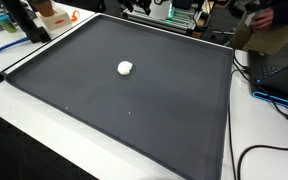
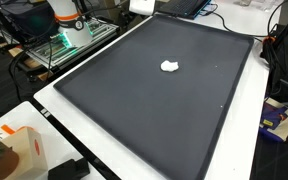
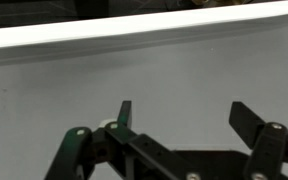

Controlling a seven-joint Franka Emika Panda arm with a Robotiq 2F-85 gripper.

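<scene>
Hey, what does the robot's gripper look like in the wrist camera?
In the wrist view the gripper has two flat black fingers. They sit on dark green linkage bars that are joined by round pale pivot pins. The body between the bars is black. No cables or markings show, and the arm behind the gripper is out of this view.

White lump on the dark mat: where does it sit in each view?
Exterior view: white lump just above the middle of the dark mat.
Exterior view: lump in the mat's upper middle.
Wrist view: a small part shows just behind the left finger; the open gripper is over the mat.
Shared landmark: the dark mat with the white table bordering it.
</scene>
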